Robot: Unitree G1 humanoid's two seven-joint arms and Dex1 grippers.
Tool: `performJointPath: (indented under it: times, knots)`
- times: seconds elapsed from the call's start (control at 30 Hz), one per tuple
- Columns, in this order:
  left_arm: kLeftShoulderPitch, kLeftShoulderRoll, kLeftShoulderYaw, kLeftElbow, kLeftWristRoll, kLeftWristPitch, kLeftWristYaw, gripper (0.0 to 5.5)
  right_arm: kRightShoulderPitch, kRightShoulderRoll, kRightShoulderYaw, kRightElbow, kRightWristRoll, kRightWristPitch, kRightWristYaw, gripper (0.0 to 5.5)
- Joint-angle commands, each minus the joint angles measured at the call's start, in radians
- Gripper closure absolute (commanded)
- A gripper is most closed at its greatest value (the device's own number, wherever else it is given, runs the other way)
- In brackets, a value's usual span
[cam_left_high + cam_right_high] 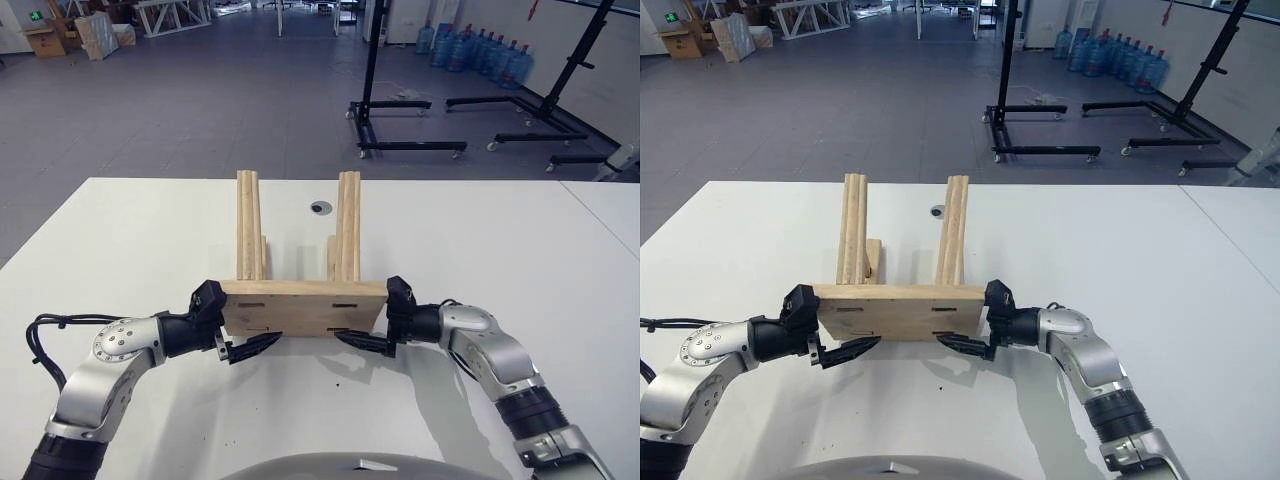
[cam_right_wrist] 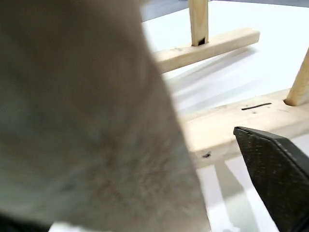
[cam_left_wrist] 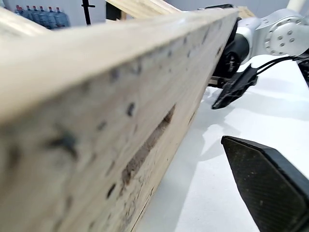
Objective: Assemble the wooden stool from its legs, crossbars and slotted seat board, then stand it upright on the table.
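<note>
The wooden stool lies on its side on the white table [image 1: 520, 250]. Its slotted seat board [image 1: 300, 305] stands on edge facing me, and the legs [image 1: 248, 225] [image 1: 347, 225] point away. My left gripper [image 1: 238, 335] is at the board's left end, open, with one finger [image 1: 252, 347] low in front of the board and a gap beside it [image 3: 270, 183]. At the right end my right gripper [image 1: 368, 330] is open the same way, its near finger [image 2: 275, 164] apart from the wood. A crossbar [image 2: 207, 48] joins the legs behind.
A small round grommet hole [image 1: 320, 208] sits in the table beyond the legs. The table's far edge runs just behind it. Black wheeled stands [image 1: 405, 145] and water bottles [image 1: 480, 50] are on the floor farther off.
</note>
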Motion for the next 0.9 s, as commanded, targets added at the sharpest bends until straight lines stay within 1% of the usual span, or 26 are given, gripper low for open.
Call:
performJointPath:
  times: [0.03,0.17,0.3,0.4,0.57,0.7,0.8,0.9]
  knots:
    - [0.015,0.034,-0.005,-0.009,-0.010,0.033,-0.008,0.61,-0.018,0.006,0.006,-0.011,0.003,0.000,0.016,0.97]
    - [0.030,0.053,-0.025,-0.002,0.004,0.039,-0.002,0.63,-0.015,-0.020,-0.034,-0.057,0.069,0.052,0.059,1.73]
    - [0.015,0.067,-0.033,0.010,0.012,0.031,-0.004,0.63,0.015,-0.053,-0.037,-0.047,0.060,0.041,0.085,2.41]
    - [0.011,0.059,-0.045,0.030,0.021,0.012,-0.002,0.63,0.033,-0.061,-0.032,-0.016,0.040,0.022,0.086,2.47]
    - [0.004,0.034,-0.022,0.081,-0.013,-0.009,-0.003,0.63,0.026,-0.043,-0.036,0.051,0.021,0.007,0.076,2.47]
    - [-0.008,0.056,0.052,0.070,-0.105,0.044,-0.012,0.63,-0.006,-0.024,-0.055,0.087,0.021,0.005,0.048,2.47]
    - [0.001,0.063,0.063,0.027,-0.146,0.088,-0.015,0.63,-0.018,-0.018,-0.060,0.110,0.012,-0.002,0.039,2.47]
    - [0.033,0.041,0.074,-0.021,-0.188,0.122,0.000,0.63,-0.020,-0.017,-0.058,0.114,0.008,-0.006,0.043,2.47]
